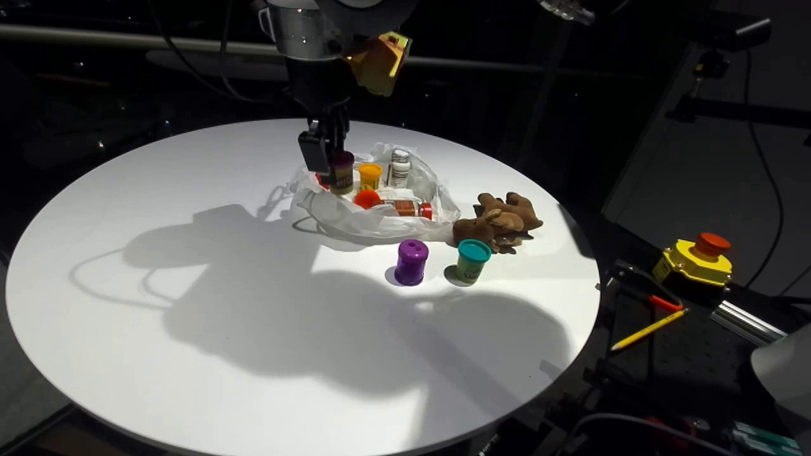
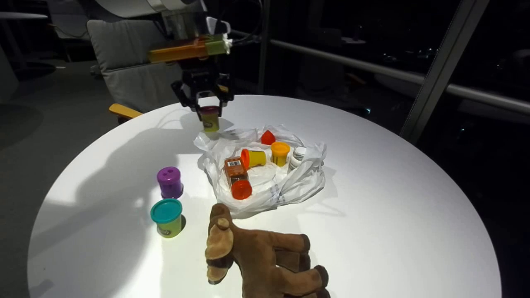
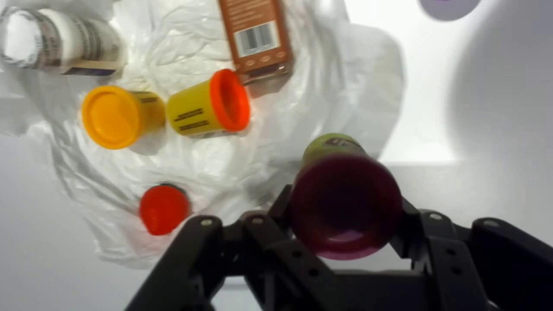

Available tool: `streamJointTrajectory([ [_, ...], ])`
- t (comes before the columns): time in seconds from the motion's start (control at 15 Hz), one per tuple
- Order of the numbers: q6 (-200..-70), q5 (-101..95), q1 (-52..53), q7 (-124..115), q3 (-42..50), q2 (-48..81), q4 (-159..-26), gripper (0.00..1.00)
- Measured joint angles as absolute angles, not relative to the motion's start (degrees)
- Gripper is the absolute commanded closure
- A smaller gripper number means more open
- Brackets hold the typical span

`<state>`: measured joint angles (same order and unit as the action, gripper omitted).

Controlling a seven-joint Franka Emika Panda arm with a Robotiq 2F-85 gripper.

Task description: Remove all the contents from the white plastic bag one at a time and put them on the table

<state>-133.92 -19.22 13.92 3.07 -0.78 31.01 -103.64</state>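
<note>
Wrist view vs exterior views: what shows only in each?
Wrist view only: dark printed lines on the yellow cup with an orange lid.

Exterior views only: the brown plush animal, the yellow-green cup with a teal lid, and the red lid of the brown-labelled jar.

Shared: the orange-lidded cup, that jar, the translucent white plastic bag, yellow-orange cup, small red piece, white bottle, and the black gripper closed on the cup with a dark purple lid.

Gray chair [image 2: 124,66], dark windows [image 2: 372,25], pale rail [image 2: 343,59], dim floor [image 2: 49,142]

No readable words: just a barcode [image 3: 257,39] on the red-capped container [image 2: 237,177], blurred print [image 3: 190,114] on the sideways orange-lidded cup [image 3: 205,103]
</note>
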Motion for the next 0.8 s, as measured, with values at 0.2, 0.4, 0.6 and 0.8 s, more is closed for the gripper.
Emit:
streamJointTrajectory([
  [0.2,-133.9,-19.2,15.5,2.8,-4.4,28.7,-109.6,0.76],
  [0.4,-140.2,-22.4,17.5,-2.3,-4.6,29.0,-115.0,0.76],
  [0.6,-147.5,-26.2,18.8,-6.9,-3.2,29.7,-119.5,0.76],
  [0.8,-152.6,-30.6,21.0,-11.4,0.0,30.2,-122.4,0.25],
])
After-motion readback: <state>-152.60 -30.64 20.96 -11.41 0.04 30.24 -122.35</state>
